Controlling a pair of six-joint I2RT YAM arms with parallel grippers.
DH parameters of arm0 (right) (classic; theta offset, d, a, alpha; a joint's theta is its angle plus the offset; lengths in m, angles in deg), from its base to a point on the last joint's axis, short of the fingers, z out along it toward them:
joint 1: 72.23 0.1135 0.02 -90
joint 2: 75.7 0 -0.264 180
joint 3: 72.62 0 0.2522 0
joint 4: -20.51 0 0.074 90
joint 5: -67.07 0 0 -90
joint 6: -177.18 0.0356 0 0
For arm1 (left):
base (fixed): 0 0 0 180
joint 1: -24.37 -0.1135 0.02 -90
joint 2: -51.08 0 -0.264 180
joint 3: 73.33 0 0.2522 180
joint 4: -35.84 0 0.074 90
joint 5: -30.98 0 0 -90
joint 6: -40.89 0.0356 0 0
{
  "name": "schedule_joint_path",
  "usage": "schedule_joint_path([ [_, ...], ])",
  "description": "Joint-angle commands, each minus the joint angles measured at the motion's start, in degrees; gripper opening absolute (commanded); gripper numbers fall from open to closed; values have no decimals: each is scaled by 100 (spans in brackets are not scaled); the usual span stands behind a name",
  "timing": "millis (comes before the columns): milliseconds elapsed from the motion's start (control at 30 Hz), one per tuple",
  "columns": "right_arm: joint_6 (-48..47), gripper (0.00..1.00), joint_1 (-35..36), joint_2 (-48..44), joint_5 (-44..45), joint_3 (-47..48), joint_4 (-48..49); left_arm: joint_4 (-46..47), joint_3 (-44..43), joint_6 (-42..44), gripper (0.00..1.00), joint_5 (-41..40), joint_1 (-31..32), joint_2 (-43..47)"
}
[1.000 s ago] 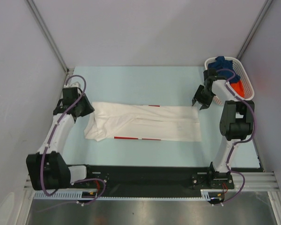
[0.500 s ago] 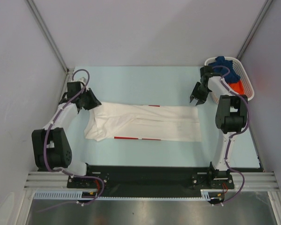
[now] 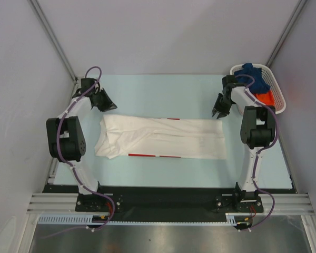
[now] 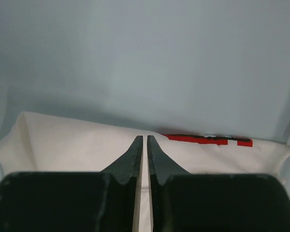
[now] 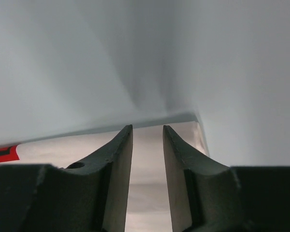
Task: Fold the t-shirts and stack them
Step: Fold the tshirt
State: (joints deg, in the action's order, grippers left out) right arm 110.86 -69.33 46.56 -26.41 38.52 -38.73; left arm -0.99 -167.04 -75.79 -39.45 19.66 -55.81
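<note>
A white t-shirt (image 3: 163, 138) with red print lies on the table as a long folded strip. My left gripper (image 3: 108, 105) hovers just behind the strip's back left corner. In the left wrist view the left gripper (image 4: 145, 137) shows only a thin slit between its fingers, with nothing in it, and the white cloth (image 4: 72, 145) and a red stripe (image 4: 203, 140) lie below. My right gripper (image 3: 217, 113) is at the strip's back right corner. In the right wrist view it (image 5: 148, 128) stands open over the cloth (image 5: 63, 150), holding nothing.
A white lattice basket (image 3: 279, 95) stands at the back right and holds a dark blue shirt (image 3: 254, 74) and an orange one (image 3: 266, 98). Grey walls close in the table on the left, back and right.
The left gripper has drawn back from the shirt's left end toward the back wall while its jaws closed. The right gripper has shifted slightly left and its jaws have narrowed.
</note>
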Motion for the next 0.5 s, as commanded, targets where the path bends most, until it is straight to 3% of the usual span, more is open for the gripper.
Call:
schedule_joint_path([
  [0,-92,34,-17,105,41,255,65,-304,-136,-408,10,-68,-39,-209],
  [467,66,20,-246,413,270,439,-58,-435,163,-461,8,-384,-320,-552],
])
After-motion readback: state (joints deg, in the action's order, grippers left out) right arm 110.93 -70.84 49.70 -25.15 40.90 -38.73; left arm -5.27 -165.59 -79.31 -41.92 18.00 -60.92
